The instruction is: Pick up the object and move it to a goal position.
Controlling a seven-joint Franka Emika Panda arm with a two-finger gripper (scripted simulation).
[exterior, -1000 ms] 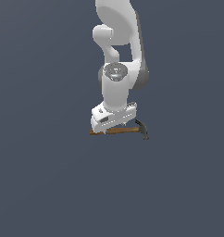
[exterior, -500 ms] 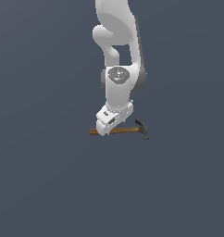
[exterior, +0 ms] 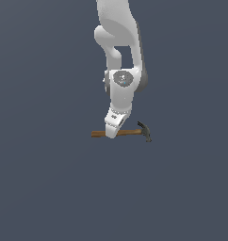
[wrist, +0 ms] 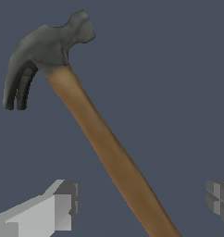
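Observation:
The hammer (exterior: 130,133) lies flat on the dark grey surface, its brown wooden handle pointing to the exterior view's left and its dark grey curved head (exterior: 145,131) at the right. My gripper (exterior: 113,132) is down over the middle of the handle and hides part of it. In the wrist view the handle (wrist: 109,148) runs between my two fingertips (wrist: 63,203), which stand wide apart on either side without touching it. The head (wrist: 44,51) with its claw shows beyond. The gripper (wrist: 141,201) is open.
The flat dark grey surface (exterior: 50,188) fills both views. The white arm (exterior: 120,56) rises straight above the hammer. Nothing else shows.
The hand has turned about its vertical axis and come down a little over the handle. The hammer has not moved.

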